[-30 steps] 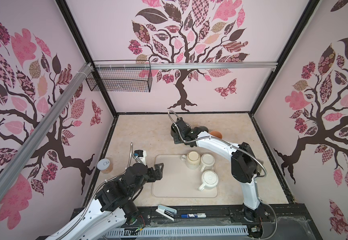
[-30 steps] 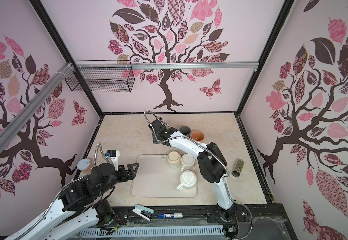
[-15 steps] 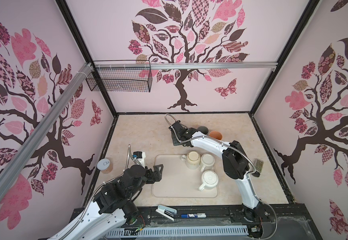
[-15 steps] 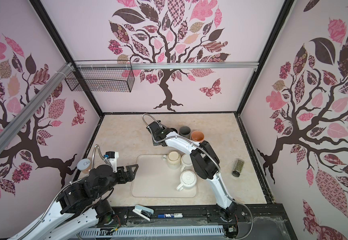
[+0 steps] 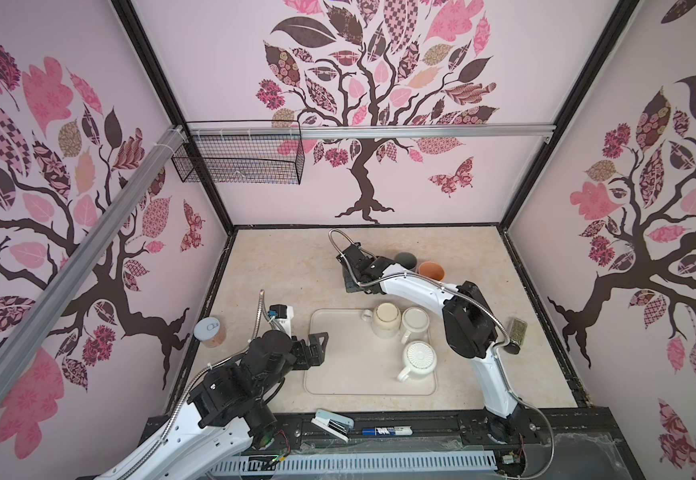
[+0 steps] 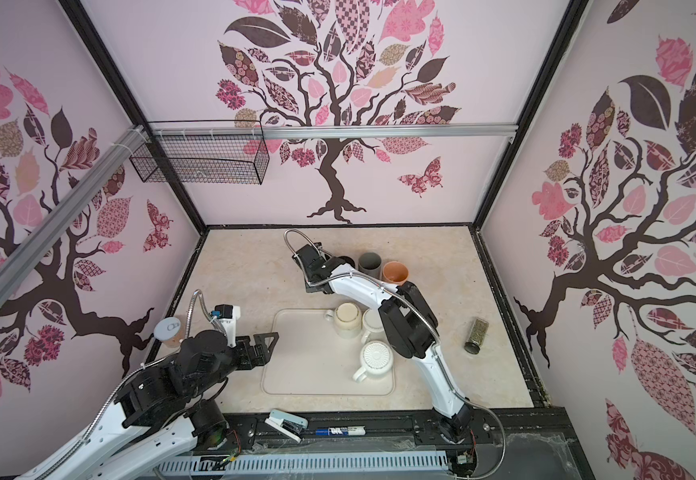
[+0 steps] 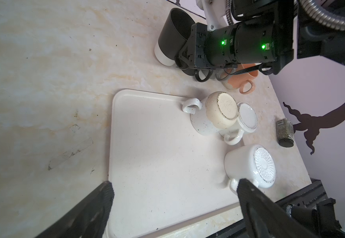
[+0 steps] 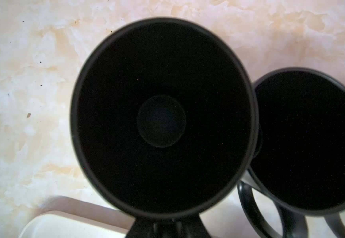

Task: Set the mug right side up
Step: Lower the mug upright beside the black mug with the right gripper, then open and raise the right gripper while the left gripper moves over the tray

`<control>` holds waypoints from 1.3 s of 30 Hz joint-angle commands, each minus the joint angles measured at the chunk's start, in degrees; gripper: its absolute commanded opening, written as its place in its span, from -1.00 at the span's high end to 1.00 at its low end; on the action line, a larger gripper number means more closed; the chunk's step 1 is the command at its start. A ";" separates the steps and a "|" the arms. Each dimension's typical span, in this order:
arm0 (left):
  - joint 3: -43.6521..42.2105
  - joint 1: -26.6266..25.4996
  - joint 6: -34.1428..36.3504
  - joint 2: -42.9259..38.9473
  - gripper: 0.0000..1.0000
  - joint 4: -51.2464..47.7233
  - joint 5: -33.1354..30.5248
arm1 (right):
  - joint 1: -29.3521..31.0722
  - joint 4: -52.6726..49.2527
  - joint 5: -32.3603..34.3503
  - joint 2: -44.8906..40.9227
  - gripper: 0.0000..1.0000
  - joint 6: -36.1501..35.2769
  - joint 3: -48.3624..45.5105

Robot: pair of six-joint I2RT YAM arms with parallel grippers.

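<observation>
My right gripper (image 8: 168, 222) is clamped on the handle of the black mug (image 8: 161, 119), mouth toward its wrist camera, just beyond the tray (image 7: 147, 164). Only the left wrist view shows the mug's white base. My arm hides it in both top views. My left gripper (image 7: 173, 187) stands apart, empty.

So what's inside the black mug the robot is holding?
Nothing that shows. The right wrist view looks straight into the black mug and sees only its dark wall and round bottom. The right gripper, shut on its handle, leaves the whole rim in view.
</observation>
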 commanded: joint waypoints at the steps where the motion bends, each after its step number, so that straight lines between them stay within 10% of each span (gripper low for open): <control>1: -1.74 0.08 0.19 0.06 -0.94 0.30 0.41 | -0.21 2.92 2.41 1.96 0.84 0.38 1.23; 22: -2.33 0.02 -0.33 -0.99 -0.94 -0.05 0.90 | 0.02 2.04 1.02 1.70 0.38 1.99 0.75; 39: -1.08 0.00 5.01 6.82 -0.94 5.04 1.51 | 0.83 5.72 -3.81 -16.38 -0.04 2.61 -9.89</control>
